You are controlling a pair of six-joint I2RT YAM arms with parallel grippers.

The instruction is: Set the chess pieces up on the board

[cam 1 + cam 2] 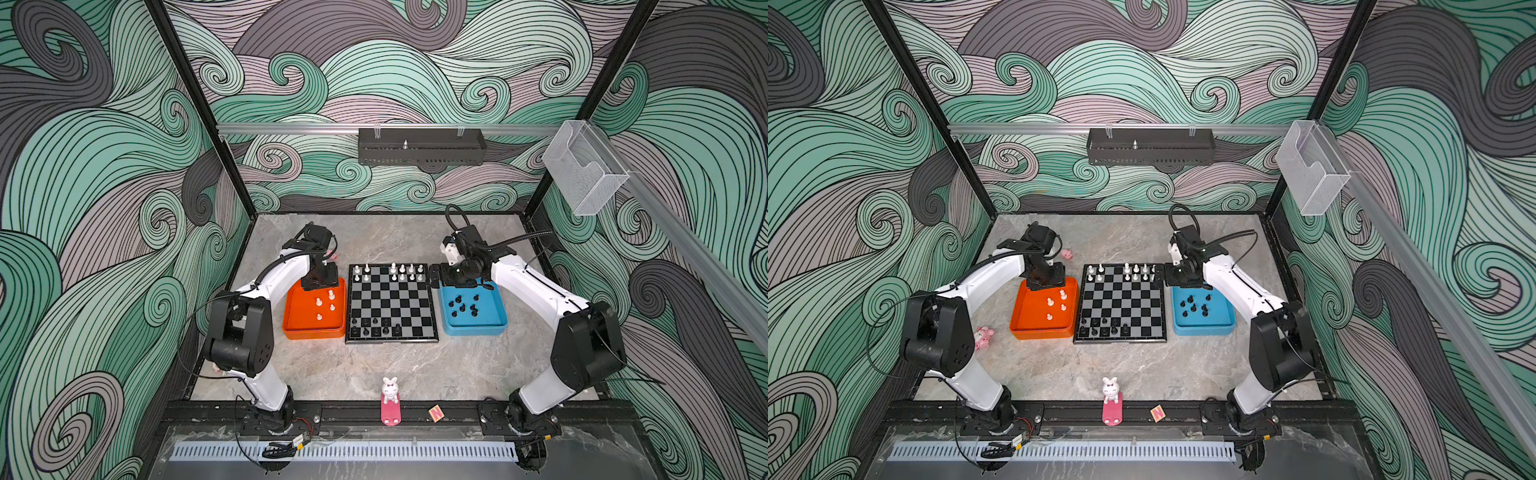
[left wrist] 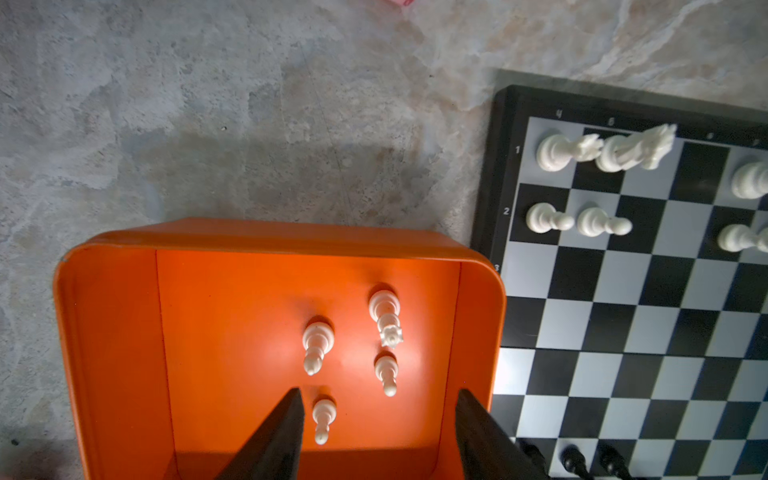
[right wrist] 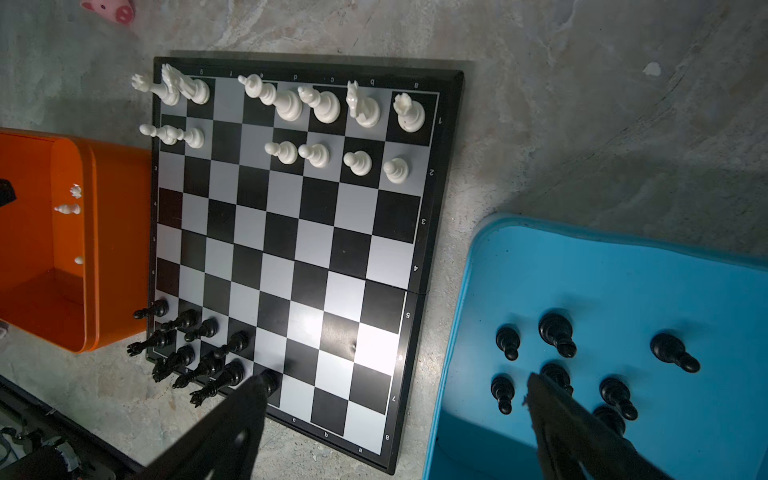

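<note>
— Left wrist view: your left gripper (image 2: pixel 377 397) hangs over the orange plastic tray (image 2: pixel 270 237), jaws apart, gripping nothing. Four small white plastic chessmen (image 2: pixel 318 345) stand in it. One pawn (image 2: pixel 324 419) shows between the fingers (image 2: pixel 282 436), close by one, and the other three sit just ahead of the tips.

— Agreed. And your right gripper (image 3: pixel 397 378) is spread wide and empty. The square black-framed chessboard (image 3: pixel 291 232) lies to one side of its jaws, the blue plastic tray (image 3: pixel 623 257) to the other. You have seven small black plastic chessmen (image 3: pixel 557 332) there, by my count, one half hidden behind a finger.

— So how far along are you? Past halfway, I judge. White's two rows (image 3: pixel 328 108), far ahead of the right jaws, hold twelve men, with two files empty.

— Black's rows (image 3: pixel 205 368), close beside the right jaws' other finger, hold about nine and fill one side only.

— That leaves you eleven men in the trays.

— Yes, and the pawn between your left jaws looks the handiest next pick.
</note>
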